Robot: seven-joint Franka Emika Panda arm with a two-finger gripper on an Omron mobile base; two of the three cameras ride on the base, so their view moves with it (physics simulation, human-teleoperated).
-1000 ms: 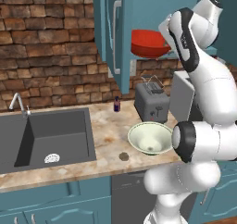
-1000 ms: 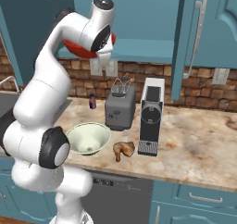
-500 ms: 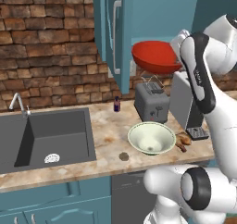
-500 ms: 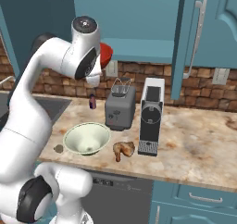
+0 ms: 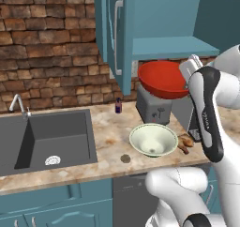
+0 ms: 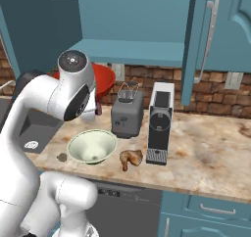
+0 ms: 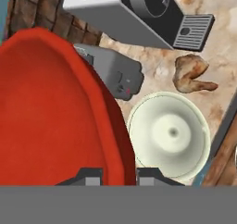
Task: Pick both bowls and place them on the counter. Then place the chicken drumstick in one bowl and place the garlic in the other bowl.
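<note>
Brick wall and teal cabinets frame the counter [image 5: 108,132], where the cream bowl [image 5: 153,139] sits beside the drumstick [image 6: 131,158]. Above the toaster [image 6: 127,116], the gripper [image 7: 119,176] pinches the red bowl [image 5: 162,79] by its rim, well clear of the stone. Free counter lies down and left, toward the garlic [image 5: 125,158].

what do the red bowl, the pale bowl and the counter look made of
Red bowl: matte, plain, probably ceramic or plastic; it shows no clear sheen. Pale bowl: cream-green, likely ceramic. Counter: beige marbled stone look, brown blotches.
</note>
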